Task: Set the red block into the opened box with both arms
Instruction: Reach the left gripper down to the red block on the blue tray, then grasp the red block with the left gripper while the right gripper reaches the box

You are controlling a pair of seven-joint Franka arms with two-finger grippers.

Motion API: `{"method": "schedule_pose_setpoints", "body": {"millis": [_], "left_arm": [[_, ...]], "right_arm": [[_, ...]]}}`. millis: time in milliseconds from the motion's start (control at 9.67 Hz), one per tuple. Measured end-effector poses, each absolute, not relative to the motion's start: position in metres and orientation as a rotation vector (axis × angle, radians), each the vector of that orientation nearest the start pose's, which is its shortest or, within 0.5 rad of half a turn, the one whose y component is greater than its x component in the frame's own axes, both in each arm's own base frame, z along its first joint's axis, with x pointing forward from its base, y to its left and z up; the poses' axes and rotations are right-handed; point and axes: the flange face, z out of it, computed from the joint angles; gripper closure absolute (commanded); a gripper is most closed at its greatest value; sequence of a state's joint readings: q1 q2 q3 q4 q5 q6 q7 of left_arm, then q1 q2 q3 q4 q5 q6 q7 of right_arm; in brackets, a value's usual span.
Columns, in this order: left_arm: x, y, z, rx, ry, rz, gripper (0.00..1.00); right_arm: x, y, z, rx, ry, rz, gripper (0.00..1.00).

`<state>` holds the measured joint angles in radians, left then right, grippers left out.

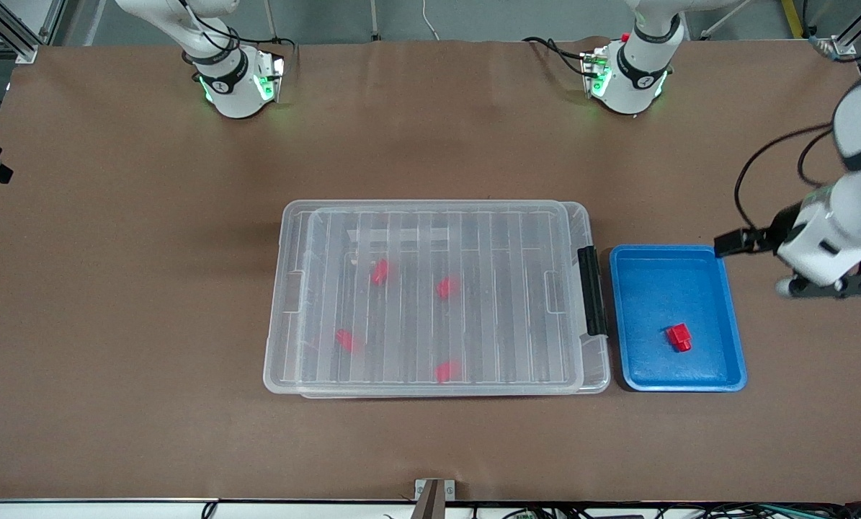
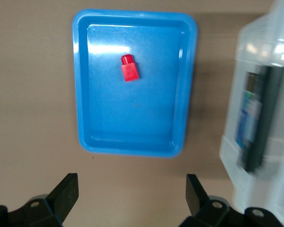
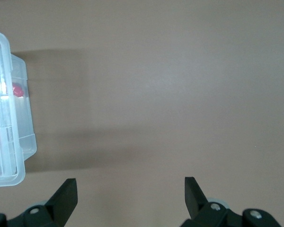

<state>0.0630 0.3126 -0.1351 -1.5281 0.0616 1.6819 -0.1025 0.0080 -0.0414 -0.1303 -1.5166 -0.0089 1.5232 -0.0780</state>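
A red block [image 1: 679,336] [image 2: 129,68] lies alone in a blue tray [image 1: 733,317] [image 2: 80,94]. The clear box [image 1: 286,288] [image 2: 255,52] [image 3: 19,142] sits mid-table with its ribbed lid lying on top and a black clip handle [image 1: 591,288] [image 2: 262,118] on the end facing the tray. Several more red blocks [image 1: 380,271] show through the lid. My left gripper [image 1: 833,287] [image 2: 131,189] hangs open and empty over bare table beside the tray. My right gripper [image 3: 130,189] is open and empty over bare table by a corner of the box; the front view shows only part of it, at the left edge.
The tray stands beside the box, toward the left arm's end of the table. Brown table surface stretches all around both. A small metal bracket [image 1: 434,490] sits at the table edge nearest the front camera.
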Motion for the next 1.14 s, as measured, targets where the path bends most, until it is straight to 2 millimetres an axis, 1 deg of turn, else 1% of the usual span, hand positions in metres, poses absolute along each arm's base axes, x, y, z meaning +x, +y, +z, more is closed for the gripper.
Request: {"method": "schedule_pose_setpoints", "body": {"millis": [103,207,310,414,517,621,724,828,931,1034,1138], "left_arm": [[0.652,-0.027,0.424,-3.091,-0.030,0.265,0.00],[0.665,-0.020,0.382,-3.092,-0.041,0.266,0.00],[0.676,-0.007,0.341,-3.103,-0.069,0.253,0.00],[0.684,0.004,0.302,-3.114,-0.091,0.250,0.00],[0.688,0.006,0.267,-3.122,-0.107,0.251,0.00],[0.690,0.004,0.240,-3.129,-0.124,0.244,0.01],[0.693,0.002,0.220,-3.134,-0.157,0.227,0.10],[0.694,0.001,0.206,-3.136,-0.202,0.205,0.34],[0.695,0.001,0.193,-3.138,-0.233,0.191,0.57],[0.695,0.001,0.185,-3.139,-0.247,0.192,0.84],[0.694,0.001,0.181,-3.138,-0.254,0.195,0.99]], "right_arm": [[0.539,-0.043,0.661,-3.145,-0.001,-0.055,0.00],[0.552,-0.009,0.646,-3.136,-0.086,-0.043,0.00],[0.571,0.027,0.621,-3.125,-0.144,-0.044,0.00],[0.593,0.064,0.586,-3.117,-0.153,-0.043,0.00],[0.612,0.106,0.546,-3.105,-0.142,-0.029,0.00],[0.625,0.145,0.505,-3.090,-0.154,-0.003,0.00],[0.633,0.174,0.470,-3.080,-0.182,0.019,0.00],[0.640,0.192,0.438,-3.075,-0.206,0.034,0.00],[0.647,0.198,0.412,-3.074,-0.214,0.048,0.00],[0.650,0.200,0.394,-3.079,-0.221,0.064,0.00],[0.651,0.203,0.382,-3.084,-0.233,0.075,0.00]]}}
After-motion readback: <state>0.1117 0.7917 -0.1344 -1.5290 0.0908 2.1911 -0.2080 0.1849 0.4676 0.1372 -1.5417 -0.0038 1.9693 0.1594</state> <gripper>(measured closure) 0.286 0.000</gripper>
